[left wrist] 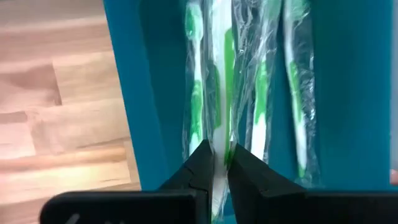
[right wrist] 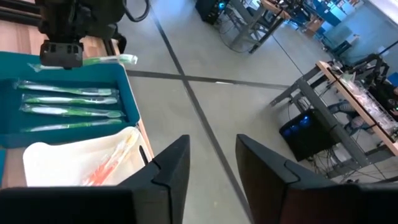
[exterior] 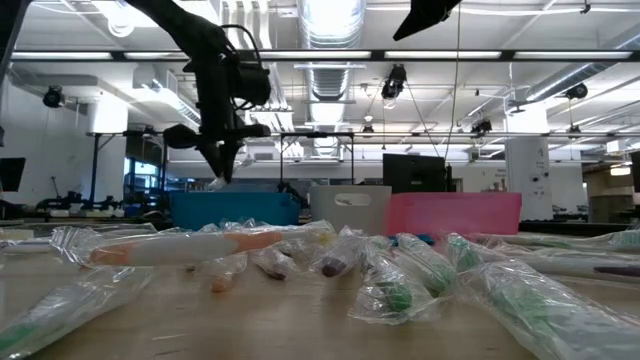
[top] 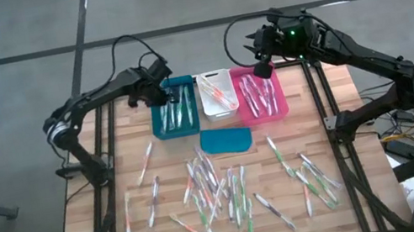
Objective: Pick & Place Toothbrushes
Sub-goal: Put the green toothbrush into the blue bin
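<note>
A: Where are the toothbrushes (top: 220,190)?

B: Most lie loose in clear wrappers, scattered across the near half of the wooden surface (top: 334,111). The rest sit in three bins along the far edge: green ones in the teal bin (top: 160,130), orange ones in the white bin (top: 210,111), pink ones in the pink bin (top: 279,112). A flat teal lid-like piece (top: 225,139) lies just in front of the bins.

A: What is the left gripper (left wrist: 219,163) doing?

B: It hangs over the far end of the teal bin, its fingers pinched tight on one green-and-white toothbrush (left wrist: 217,81). The left wrist view shows that brush running out between the fingertips, above four wrapped green brushes lying side by side in the bin. In the right wrist view the same brush (right wrist: 109,60) sticks out sideways from the left gripper (right wrist: 61,55), above the bin's far wall.

A: Is it touching the bin?

B: I cannot tell; in the low view the left gripper (exterior: 222,165) is above the teal bin's (exterior: 235,209) rim.

A: And the right gripper (right wrist: 211,165)?

B: It is raised over the far end of the pink bin, by the surface's far edge. Its fingers stand partly apart with nothing between them; only floor shows in the gap.
</note>
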You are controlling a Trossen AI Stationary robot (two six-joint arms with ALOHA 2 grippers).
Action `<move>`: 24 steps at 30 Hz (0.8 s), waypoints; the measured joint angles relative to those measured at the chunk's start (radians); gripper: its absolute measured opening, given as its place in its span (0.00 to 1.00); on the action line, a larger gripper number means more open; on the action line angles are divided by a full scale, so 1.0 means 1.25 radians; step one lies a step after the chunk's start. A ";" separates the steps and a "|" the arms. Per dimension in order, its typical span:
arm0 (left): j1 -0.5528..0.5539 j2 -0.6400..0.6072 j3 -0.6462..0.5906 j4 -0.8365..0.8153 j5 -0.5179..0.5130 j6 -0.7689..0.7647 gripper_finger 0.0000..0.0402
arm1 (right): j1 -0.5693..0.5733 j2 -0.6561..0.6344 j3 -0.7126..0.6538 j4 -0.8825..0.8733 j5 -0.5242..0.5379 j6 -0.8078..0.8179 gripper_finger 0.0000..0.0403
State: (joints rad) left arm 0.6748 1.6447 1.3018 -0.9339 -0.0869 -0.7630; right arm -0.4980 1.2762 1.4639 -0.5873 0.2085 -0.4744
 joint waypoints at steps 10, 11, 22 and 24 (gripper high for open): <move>0.004 0.041 -0.001 -0.001 0.015 -0.013 0.08 | 0.000 0.000 -0.001 0.000 0.000 0.012 0.33; 0.006 0.049 -0.002 -0.001 0.018 -0.013 0.08 | 0.000 0.000 -0.001 0.000 0.000 0.012 0.33; 0.025 0.104 -0.005 -0.001 0.037 -0.025 0.08 | 0.000 0.000 -0.001 0.000 -0.001 0.003 0.23; 0.026 0.112 -0.005 -0.001 0.038 -0.026 0.08 | 0.000 0.000 -0.002 0.000 -0.001 0.002 0.22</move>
State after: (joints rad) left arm 0.7078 1.7844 1.2953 -0.9352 -0.0395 -0.7953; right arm -0.4984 1.2762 1.4620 -0.5877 0.2077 -0.4713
